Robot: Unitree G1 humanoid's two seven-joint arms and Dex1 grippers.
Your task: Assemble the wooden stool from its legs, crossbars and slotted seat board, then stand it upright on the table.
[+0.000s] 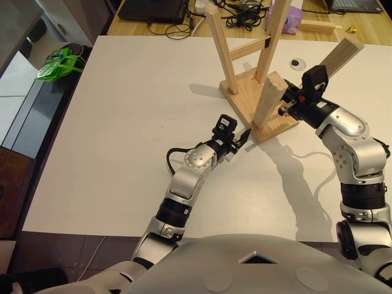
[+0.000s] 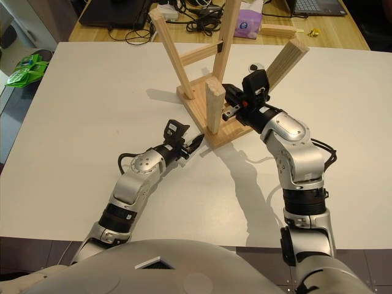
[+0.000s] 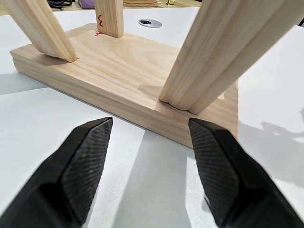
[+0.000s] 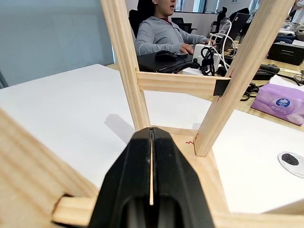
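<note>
Your left black two-finger gripper is partly open and holds nothing. It sits low over the big white table, just in front of the near corner of the pale flat wooden seat board. That board lies flat on the table, with its light wooden legs sticking up. Your right black gripper is squeezed closed over the board, beside the short near leg.

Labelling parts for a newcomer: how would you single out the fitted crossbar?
On the white table the stool lies upside down, seat board flat, legs up. The crossbar joins the two far legs partway up. Unlike the legs it runs sideways, with a black patch at its right end.
</note>
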